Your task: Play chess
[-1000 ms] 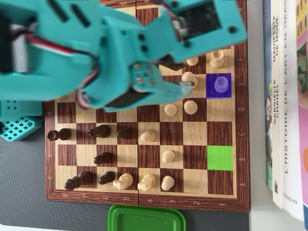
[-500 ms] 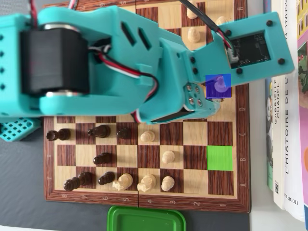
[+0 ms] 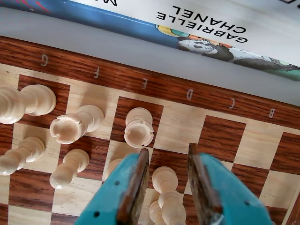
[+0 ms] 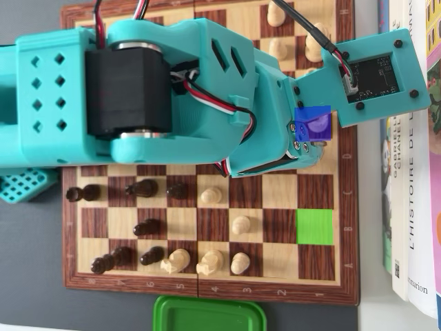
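A wooden chessboard carries dark pieces on the left of the overhead view and pale ones in the middle and right. One square is tinted blue with a pale piece on it; another is tinted green and bare. The teal arm covers the upper board and hides its jaws there. In the wrist view my gripper is open, its brown-padded fingers above the board. A pale pawn shows between them. A pale piece with a notched top stands just beyond the fingertips, under letter E.
Several pale pieces crowd the squares left of the gripper in the wrist view. Books lie along the board's right edge, seen also as a spine. A green lid sits below the board, a teal grid block at the left.
The arm has swung right and stretched toward the board's right edge. Its wrist now sits over the blue-tinted square, and the pale pieces near that square are covered.
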